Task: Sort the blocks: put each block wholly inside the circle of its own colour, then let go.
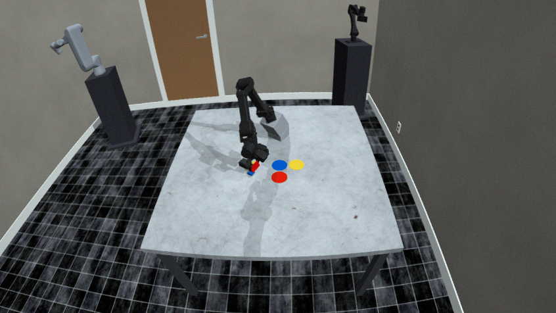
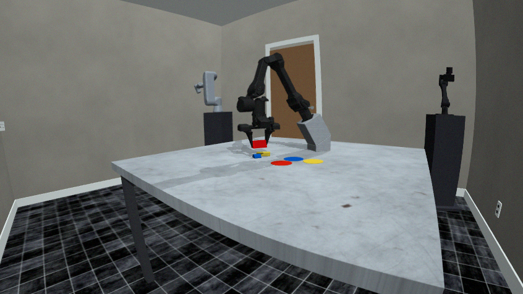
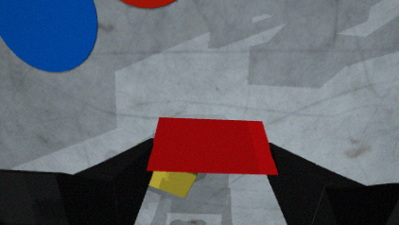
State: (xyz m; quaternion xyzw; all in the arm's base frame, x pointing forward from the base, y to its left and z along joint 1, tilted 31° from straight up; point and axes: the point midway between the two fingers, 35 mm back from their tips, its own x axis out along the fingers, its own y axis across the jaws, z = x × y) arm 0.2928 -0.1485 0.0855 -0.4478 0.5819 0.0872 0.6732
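From above, we saw our gripper (image 1: pixel 253 166) clamped on the red block (image 1: pixel 255 166), left of the blue circle (image 1: pixel 278 165), red circle (image 1: pixel 278 177) and yellow circle (image 1: pixel 296 164) on the table (image 1: pixel 319 217). A blue block (image 1: pixel 250 173) peeked out just beneath.

At table height, the red block (image 2: pixel 259 143) hung clear of the surface — the yellow block (image 2: pixel 264 153) and blue block (image 2: pixel 256 155) lay below it.

Through the wrist camera, our fingers pressed both sides of the red block (image 3: pixel 210 146), with the yellow block (image 3: pixel 172 182) partly hidden beneath.
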